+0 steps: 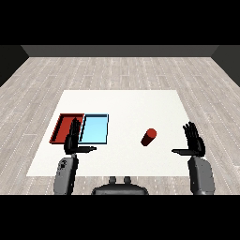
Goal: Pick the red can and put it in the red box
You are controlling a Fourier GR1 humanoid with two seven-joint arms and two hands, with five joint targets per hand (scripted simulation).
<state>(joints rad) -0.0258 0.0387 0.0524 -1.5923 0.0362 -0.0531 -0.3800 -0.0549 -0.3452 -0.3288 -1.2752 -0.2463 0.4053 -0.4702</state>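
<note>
1. Nothing is being held yet: the small red cylindrical can [148,137] is standing on the white worktop [126,105], right of the trays.
2. Both robot hands, left [71,139] and right [194,142], are hovering with fingers spread, holding nothing.
3. Picking and placing in the shallow red tray [61,127] are remaining, apparently.

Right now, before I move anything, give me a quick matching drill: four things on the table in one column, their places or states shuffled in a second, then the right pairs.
Things:
1. red can
2. red tray
3. light blue tray
4. right hand

Places or states:
A. farthest left on the table
B. open, holding nothing, right of the can
C. standing on the bare table between the trays and the right hand
D. directly beside the red tray, on its right

Pairs: 1-C, 2-A, 3-D, 4-B
</note>
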